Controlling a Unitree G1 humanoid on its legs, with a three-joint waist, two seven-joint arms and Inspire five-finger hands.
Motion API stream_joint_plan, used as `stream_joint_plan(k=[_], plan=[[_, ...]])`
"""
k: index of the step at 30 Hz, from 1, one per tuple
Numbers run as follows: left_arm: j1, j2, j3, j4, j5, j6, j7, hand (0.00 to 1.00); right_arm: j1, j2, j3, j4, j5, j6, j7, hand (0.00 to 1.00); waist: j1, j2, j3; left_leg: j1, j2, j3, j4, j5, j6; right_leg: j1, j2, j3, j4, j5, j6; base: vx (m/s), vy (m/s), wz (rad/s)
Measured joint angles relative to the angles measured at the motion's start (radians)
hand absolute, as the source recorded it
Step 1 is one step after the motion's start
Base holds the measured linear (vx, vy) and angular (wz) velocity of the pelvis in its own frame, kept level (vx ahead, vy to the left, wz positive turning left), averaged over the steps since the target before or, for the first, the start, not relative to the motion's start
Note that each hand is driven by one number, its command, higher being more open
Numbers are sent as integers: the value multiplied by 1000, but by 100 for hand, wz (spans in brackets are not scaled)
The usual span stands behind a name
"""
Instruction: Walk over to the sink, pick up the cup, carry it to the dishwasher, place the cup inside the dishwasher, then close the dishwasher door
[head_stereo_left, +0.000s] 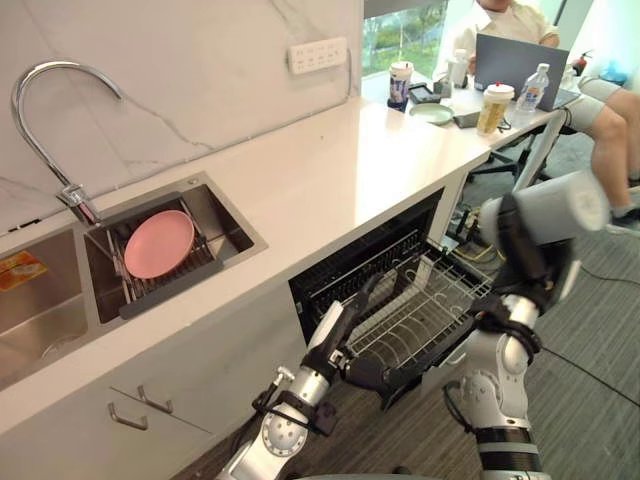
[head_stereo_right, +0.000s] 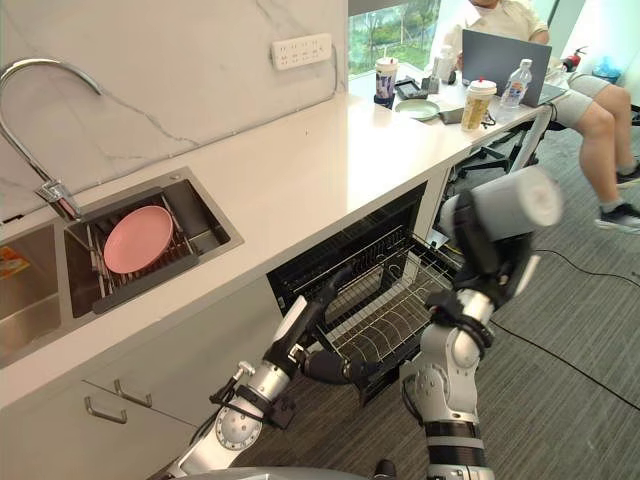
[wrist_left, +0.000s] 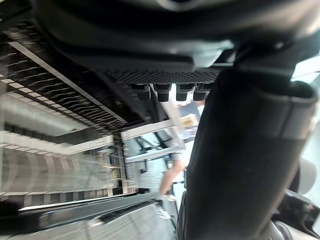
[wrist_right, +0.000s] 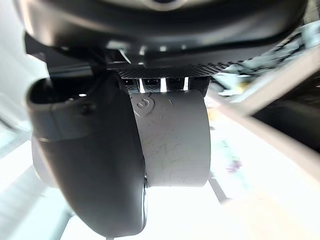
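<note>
Closest to us, the right hand (wrist_right: 95, 165) curls thumb and fingers round the grey cup (wrist_right: 172, 145), which it holds on its side in the air above the right corner of the rack (head_stereo_left: 425, 310), apart from it. That rack juts out of the open dishwasher (head_stereo_left: 350, 275), and carpet floor (head_stereo_left: 590, 350) stretches to its right. Our left hand (head_stereo_left: 368, 370) sits low at the rack's front edge; it is open and holds nothing. What lies beneath the rack is hard to make out. Farther left a pink plate (head_stereo_left: 158, 243) rests in the sink (head_stereo_left: 240, 225). A person (head_stereo_left: 612, 125) sits by the counter's (head_stereo_left: 330, 170) far end, cut off at the view's edge.
</note>
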Motion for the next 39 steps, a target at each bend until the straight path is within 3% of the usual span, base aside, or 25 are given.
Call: stream_joint_plan(k=[3,10,14,19,21,24,29,34,38,39], plan=[[55,26,61,67,-13,11,-16,100,12,0,-17,101,0,27,77,0,0,-10,8,-1,-8,-27,0,3,3,16,-8,-29,0,-6,9,32,11,30],[111,49,173,221,-20,46,7,100,15,-2,-17,141,-76,61,164,0,3,-33,25,-6,-42,-79,-2,10,13,44,-41,-85,0,-12,29,6,44,25],[111,30,226,321,-20,53,28,100,8,-6,-14,193,-143,90,194,0,17,-41,31,-12,-51,-90,-2,7,16,48,-48,-96,0,-15,36,-8,42,11],[67,2,352,455,-39,65,67,100,-35,-69,3,331,-247,170,233,0,28,-46,52,-42,-57,-98,-2,12,20,44,-58,-139,1,-20,43,7,29,26],[43,4,384,483,-47,89,75,100,-73,-107,29,401,-294,206,232,0,32,-47,72,-74,-57,-89,-2,21,22,27,-67,-170,12,-23,48,33,36,38],[18,10,410,498,-54,108,80,100,-147,-137,30,541,-316,237,212,0,68,-58,111,-92,-68,-106,4,36,33,9,-83,-186,39,-34,57,89,45,24],[10,21,418,499,-59,123,110,100,-270,-201,30,662,-330,241,202,0,89,-59,172,-151,-87,-111,6,58,33,-38,-108,-225,85,-41,65,32,54,29],[-31,22,440,532,-100,135,160,100,-397,-263,31,790,-351,244,205,0,141,-67,265,-211,-92,-137,5,88,37,-95,-115,-231,119,-42,59,-55,30,15],[-47,24,470,563,-140,136,200,100,-441,-295,36,842,-350,244,203,0,146,-67,303,-250,-91,-159,-1,101,41,-130,-116,-247,143,-51,45,-105,16,16],[-51,25,482,574,-140,138,208,100,-446,-314,36,849,-351,260,206,100,146,-65,318,-263,-90,-160,-1,102,39,-136,-116,-257,143,-57,41,-61,7,19]])
